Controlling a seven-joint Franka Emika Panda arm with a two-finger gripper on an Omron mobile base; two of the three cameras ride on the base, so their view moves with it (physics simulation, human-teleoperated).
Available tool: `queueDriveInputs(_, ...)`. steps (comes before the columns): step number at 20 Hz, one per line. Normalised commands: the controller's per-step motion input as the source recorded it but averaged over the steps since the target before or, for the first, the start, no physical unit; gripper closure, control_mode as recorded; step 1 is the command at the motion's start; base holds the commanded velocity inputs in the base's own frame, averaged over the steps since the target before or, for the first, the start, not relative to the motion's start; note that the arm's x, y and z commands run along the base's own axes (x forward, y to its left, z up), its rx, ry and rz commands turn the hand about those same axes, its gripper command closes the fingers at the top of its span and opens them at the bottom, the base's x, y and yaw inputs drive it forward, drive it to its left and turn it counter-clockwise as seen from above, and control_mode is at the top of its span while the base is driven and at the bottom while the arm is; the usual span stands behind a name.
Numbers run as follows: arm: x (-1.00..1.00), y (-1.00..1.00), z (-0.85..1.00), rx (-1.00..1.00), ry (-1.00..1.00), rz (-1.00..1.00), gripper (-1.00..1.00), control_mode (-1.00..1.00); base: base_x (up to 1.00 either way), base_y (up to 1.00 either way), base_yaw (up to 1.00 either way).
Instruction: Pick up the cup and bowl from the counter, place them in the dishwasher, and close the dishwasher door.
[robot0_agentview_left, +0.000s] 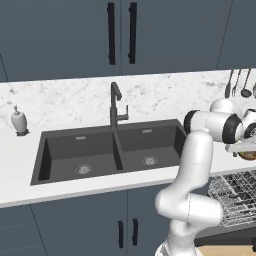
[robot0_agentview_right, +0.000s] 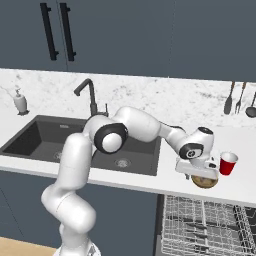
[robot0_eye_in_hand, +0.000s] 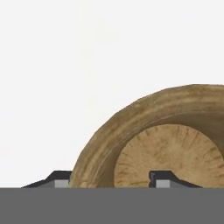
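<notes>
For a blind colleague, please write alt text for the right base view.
The white robot arm reaches right over the counter, its gripper low on a tan bowl beside a red cup. Below stands the open dishwasher with its wire rack; a dark double sink lies on the left.

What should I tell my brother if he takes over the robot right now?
Pincer: low over the bowl, one fingertip inside it, the other outside its rim; I can't tell if it grips yet.
Bowl sits on the counter, with the cup upright beside it.
Dishwasher is open, with its rack pulled out.
Done: nothing loaded yet.
Left: load bowl, load cup, shut the door.
</notes>
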Motion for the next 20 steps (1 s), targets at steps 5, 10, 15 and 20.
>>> queueDriveInputs(5,-0.03,0.00,0.00,0.00,0.01,0.00,1.00,-1.00,0.00,0.00,0.00)
queueDriveInputs(10,-0.88,0.15,0.00,0.00,0.00,0.00,1.00,-1.00,0.00,0.00,0.00)
queueDriveInputs(15,-1.00,0.03,0.00,0.00,-0.05,0.09,1.00,-1.00,0.00,0.00,0.00)
queueDriveInputs(20,-1.00,0.00,0.00,0.01,-0.11,0.13,1.00,-1.00,0.00,0.00,0.00)
